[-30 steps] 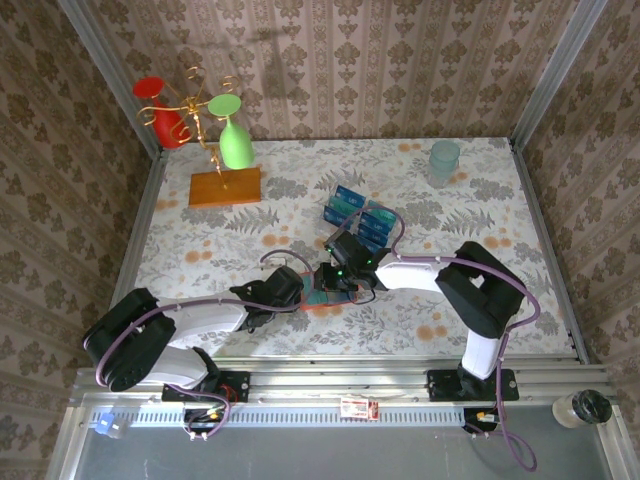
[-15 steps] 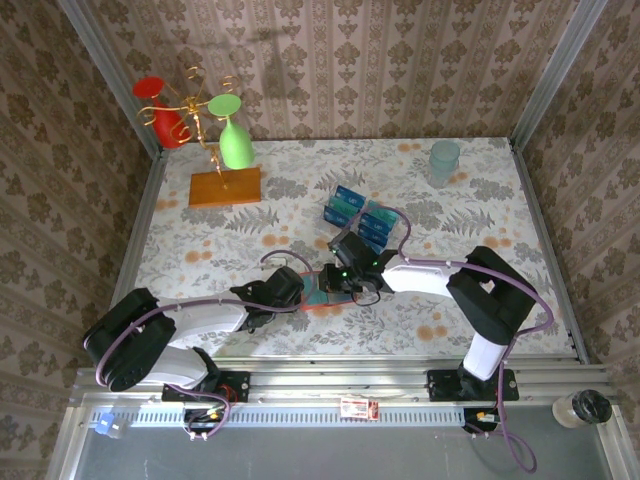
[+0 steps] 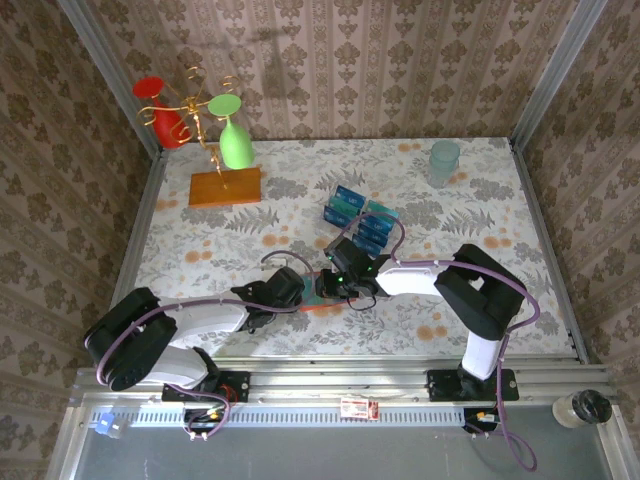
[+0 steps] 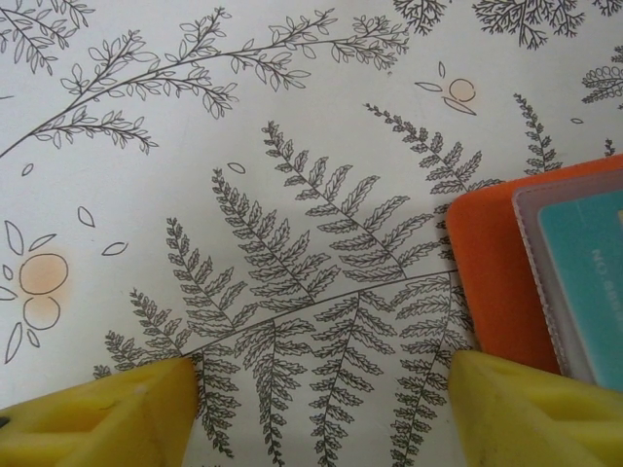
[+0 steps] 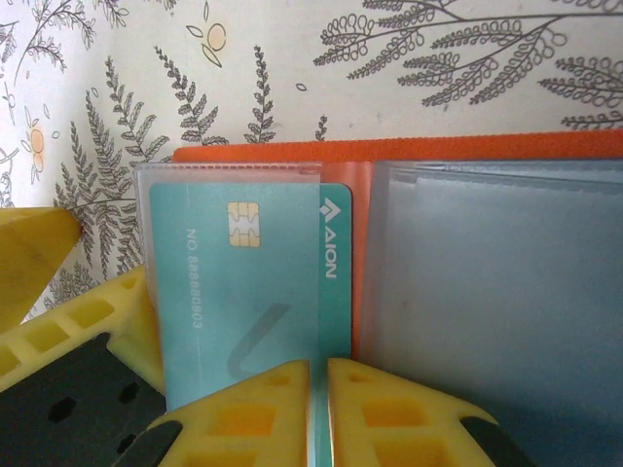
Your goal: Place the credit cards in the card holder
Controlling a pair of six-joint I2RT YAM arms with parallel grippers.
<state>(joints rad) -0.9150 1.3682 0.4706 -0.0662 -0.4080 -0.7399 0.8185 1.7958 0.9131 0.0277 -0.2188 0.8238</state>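
Note:
The card holder [image 5: 292, 153] lies open on the patterned table, orange-red with clear sleeves inside. A teal credit card [image 5: 248, 282] sits partly inside its left sleeve. My right gripper [image 5: 318, 375] is nearly shut over that card. In the top view the right gripper [image 3: 330, 284] is over the card holder [image 3: 318, 306]. More blue and teal credit cards [image 3: 360, 215] lie behind it. My left gripper [image 4: 321, 399] is open just left of the card holder [image 4: 496, 272], its right fingertip [image 4: 531, 409] at the case's corner, nothing between the jaws.
A wooden slab [image 3: 225, 187] with a gold rack, a green glass [image 3: 236, 145] and a red glass [image 3: 163, 112] stands at the back left. A clear cup [image 3: 444, 160] stands at the back right. Wallpapered walls enclose the table.
My right gripper has barely moved over the card holder, and its jaws have narrowed over the teal card. The left arm has stayed put.

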